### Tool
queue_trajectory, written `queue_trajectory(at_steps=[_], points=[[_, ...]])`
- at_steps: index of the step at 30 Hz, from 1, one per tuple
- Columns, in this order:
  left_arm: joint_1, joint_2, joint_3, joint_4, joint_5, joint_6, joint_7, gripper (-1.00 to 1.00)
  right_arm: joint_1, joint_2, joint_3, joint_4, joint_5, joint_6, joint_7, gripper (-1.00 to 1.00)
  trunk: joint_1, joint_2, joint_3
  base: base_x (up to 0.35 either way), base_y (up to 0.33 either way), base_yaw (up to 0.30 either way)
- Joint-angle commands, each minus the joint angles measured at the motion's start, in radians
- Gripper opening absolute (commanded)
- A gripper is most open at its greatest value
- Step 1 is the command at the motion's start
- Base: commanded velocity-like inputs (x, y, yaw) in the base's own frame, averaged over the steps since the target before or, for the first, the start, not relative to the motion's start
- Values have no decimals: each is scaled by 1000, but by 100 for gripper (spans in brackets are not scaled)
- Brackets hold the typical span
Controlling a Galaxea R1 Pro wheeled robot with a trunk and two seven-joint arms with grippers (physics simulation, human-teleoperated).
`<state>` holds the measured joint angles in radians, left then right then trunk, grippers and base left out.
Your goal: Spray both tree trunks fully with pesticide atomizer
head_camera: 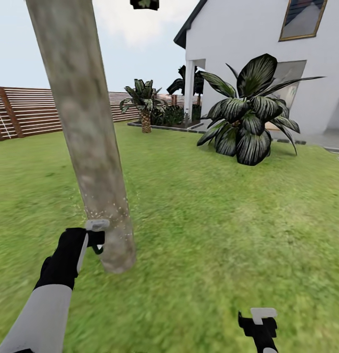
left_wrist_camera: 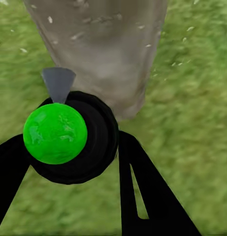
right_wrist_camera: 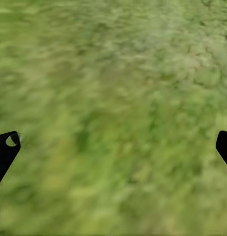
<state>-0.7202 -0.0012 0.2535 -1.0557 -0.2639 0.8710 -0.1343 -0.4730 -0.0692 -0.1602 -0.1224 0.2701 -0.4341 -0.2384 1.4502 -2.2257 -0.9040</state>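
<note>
1. Nearest to my head camera is my left arm, its white forearm and black wrist rising from the lower corner, with the left gripper (head_camera: pixel 97 240) right at the base of the tree trunk (head_camera: pixel 86 127).
2. In the left wrist view the fingers (left_wrist_camera: pixel 143 191) are pinching a round black body with a bright green ball on it. I take this for the pesticide atomizer (left_wrist_camera: pixel 74 137), seen end-on, with a grey nozzle pointing at the trunk.
3. My right gripper (head_camera: pixel 260 326) sits low at the edge of the head view over open grass; in its own wrist view the two fingertips (right_wrist_camera: pixel 5 150) stand far apart with nothing between them.
4. The lawn (head_camera: pixel 213 220) is the biggest thing here: green, mottled turf running back to the fence and the house.
5. The white house (head_camera: pixel 248 44) fills the upper right, with a dark roof edge and a framed window.
6. The trunk is a thick, pale, mottled column, leaning in the picture and running out of the top edge.
7. A reddish-brown slatted fence (head_camera: pixel 27 110) closes the far left.
8. A striped broad-leaf plant (head_camera: pixel 250 115) stands near the house; a smaller palm-like plant (head_camera: pixel 142 100) is farther back.
9. Whitish specks of pesticide (head_camera: pixel 108 212) dot the bark just above my left gripper and drift beside the trunk.
</note>
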Motion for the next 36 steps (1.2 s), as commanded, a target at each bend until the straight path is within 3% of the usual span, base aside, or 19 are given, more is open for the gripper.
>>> queue_trajectory(at_steps=[1,9,20,25,30,32,34,36], points=[[2,0,1,-2,-11,10,-10,-100,-1,0,-7,1,11,-3,-4,100,0,0,-1,0,0,263],[8,0,-1,-3,-11,14,-10,-100,-1,0,-7,1,11,-3,-4,100,0,0,-1,11,-9,251],[11,0,-3,-3,-11,11,-10,-100,-1,0,-7,1,11,-3,-4,100,0,0,-1,13,-246,14],[13,3,-2,3,-11,4,-11,-100,-1,0,-7,1,11,-3,-4,100,0,0,-1,-255,-151,0],[90,10,0,15,-7,-12,-19,-100,-1,0,-7,1,11,-3,-3,100,0,0,-1,-330,-19,0],[196,14,-1,31,-8,-95,-26,-100,-1,0,-7,1,10,-3,-2,100,0,0,-1,-339,-1,0],[228,14,-1,72,-10,-159,-26,-100,-1,1,-6,0,10,-3,-1,100,0,0,-1,-282,0,0],[247,21,0,175,-12,-299,-27,-100,-1,1,-3,-1,11,-1,0,100,0,0,-1,-93,0,0]])
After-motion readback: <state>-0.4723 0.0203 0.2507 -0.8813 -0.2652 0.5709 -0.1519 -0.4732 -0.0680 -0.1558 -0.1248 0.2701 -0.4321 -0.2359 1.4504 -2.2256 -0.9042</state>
